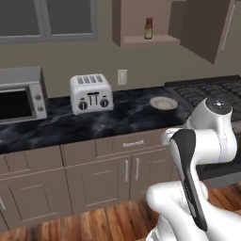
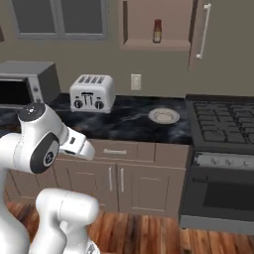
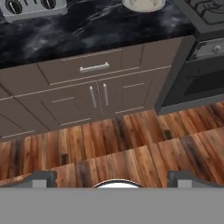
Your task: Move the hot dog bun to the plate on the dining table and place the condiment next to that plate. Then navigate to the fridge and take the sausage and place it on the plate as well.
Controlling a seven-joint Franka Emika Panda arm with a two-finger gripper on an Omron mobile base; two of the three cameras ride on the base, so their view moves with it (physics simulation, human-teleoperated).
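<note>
Arm [image 1: 202,155]: glossy white shell, rounded fat links, smooth w/ no visible cables or screws. Dark grey/black inset panel runs along the forearm link, long & tapered. Joint cap at top is dark grey disc w/ small pale dots. In right base view, arm [image 2: 39,144] has round dark grey side cap w/ tiny light mark at centre, plus white tapered wrist section w/ small dark slot. Fingers [image 3: 43,178]: small, dark grey, blocky tips.

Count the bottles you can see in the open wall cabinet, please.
1. A single red bottle stands on the open cabinet shelf, above the counter. Others could be hidden behind the cabinet door.
</note>
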